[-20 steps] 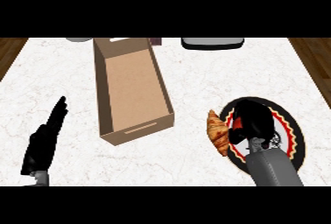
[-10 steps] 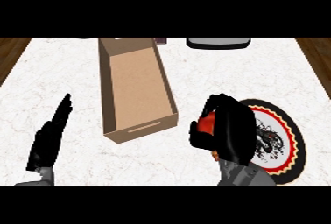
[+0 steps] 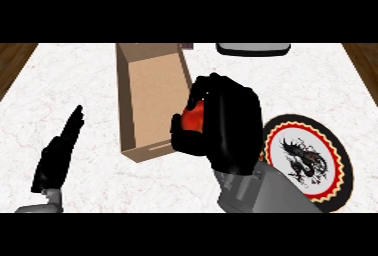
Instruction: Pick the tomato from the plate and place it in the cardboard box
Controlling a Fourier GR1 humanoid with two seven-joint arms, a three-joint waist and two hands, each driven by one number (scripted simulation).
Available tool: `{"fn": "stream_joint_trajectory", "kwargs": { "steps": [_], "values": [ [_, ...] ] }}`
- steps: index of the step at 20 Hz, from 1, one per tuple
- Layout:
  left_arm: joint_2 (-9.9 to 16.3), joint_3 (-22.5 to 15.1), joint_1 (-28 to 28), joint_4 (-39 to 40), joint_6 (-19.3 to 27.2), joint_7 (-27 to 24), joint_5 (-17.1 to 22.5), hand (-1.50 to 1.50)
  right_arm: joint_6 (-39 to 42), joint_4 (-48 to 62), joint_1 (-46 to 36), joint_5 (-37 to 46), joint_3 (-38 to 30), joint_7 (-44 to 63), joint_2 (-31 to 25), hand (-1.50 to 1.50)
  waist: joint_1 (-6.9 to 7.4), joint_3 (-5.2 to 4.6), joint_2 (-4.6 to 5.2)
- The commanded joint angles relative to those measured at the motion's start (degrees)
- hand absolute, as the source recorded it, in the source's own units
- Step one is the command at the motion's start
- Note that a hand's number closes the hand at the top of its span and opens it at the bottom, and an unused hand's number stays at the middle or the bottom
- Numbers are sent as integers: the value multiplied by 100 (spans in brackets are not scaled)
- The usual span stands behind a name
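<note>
My right hand (image 3: 225,125) is curled round the red tomato (image 3: 196,116), of which only a small patch shows between the thumb and fingers. The hand hangs above the counter, over the right wall of the long open cardboard box (image 3: 148,95). The round plate (image 3: 310,155), with a red and yellow rim and a dark dragon print, lies to the right with nothing on it. At the lower left my left hand (image 3: 59,155) rests open, fingers pointing up.
A grey and black appliance (image 3: 252,48) stands at the counter's far edge, right of the box. The white marble counter (image 3: 66,85) ends in wood flooring at both sides.
My right hand has lifted the tomato off the plate and carried it left and up, from beside the plate's rim to the box's right wall. The left hand has not moved.
</note>
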Motion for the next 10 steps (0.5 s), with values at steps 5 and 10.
{"fn": "stream_joint_trajectory", "kwargs": {
  "steps": [5,10],
  "values": [
    [-120,-91,-140,-21,100,126,-149,0,-457,1820,-2058,-969,-350,858,18,150,88,-1,17],
    [-191,-203,-156,-149,34,153,-137,0,-1284,3729,-2557,-1412,-805,-134,18,150,199,-2,72]
  ]
}}
